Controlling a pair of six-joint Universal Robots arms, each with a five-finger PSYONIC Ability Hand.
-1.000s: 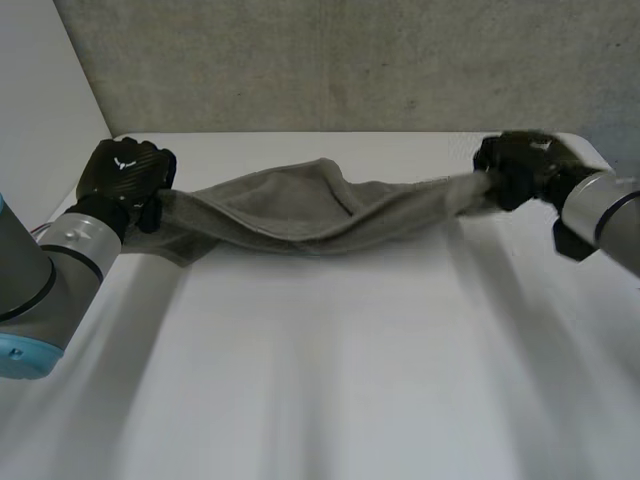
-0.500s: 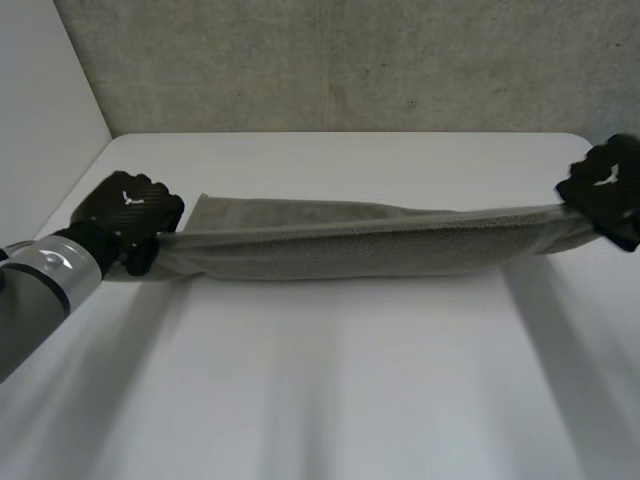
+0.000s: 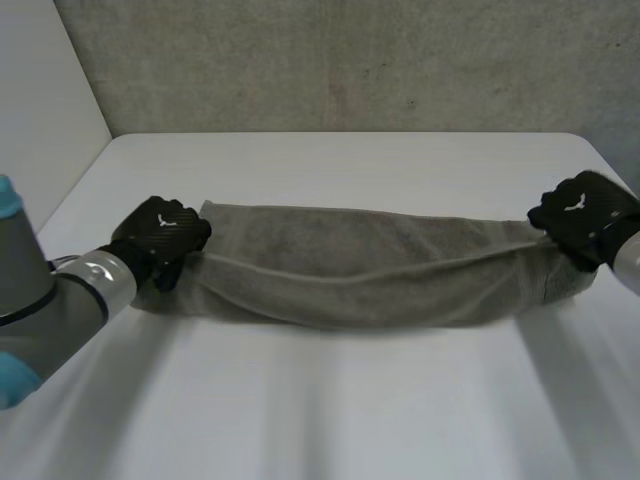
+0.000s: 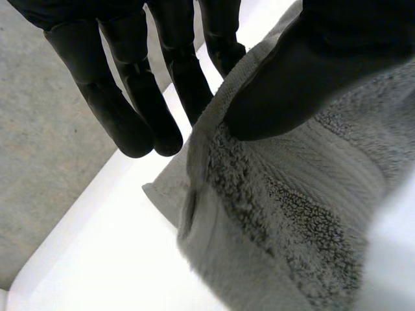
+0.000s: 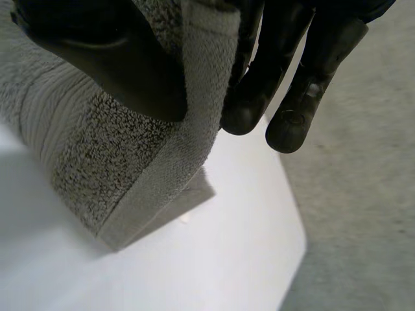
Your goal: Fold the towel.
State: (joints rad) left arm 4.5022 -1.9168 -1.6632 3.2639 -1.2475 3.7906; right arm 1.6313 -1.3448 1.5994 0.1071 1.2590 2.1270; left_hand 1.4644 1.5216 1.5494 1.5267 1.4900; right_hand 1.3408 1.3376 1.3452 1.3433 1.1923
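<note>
Towel [image 3: 360, 270] is held as a long doubled band across the worktop [image 3: 330, 410], stretched between both hands. My left hand [image 3: 160, 235] pinches its left end, thumb against fingers [image 4: 139, 123]. My right hand [image 3: 580, 215] pinches the right end the same way. Lengthwise fold is still being laid. Next, probably: carry one end over onto the other, edges matched, no bunching.

Bare lab, white table [image 3: 350, 410], concrete wall [image 3: 350, 60]

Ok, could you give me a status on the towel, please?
Left hand pinching towel, left end. Right hand pinching right end. Towel stretched between them. Nothing obstructing.
</note>
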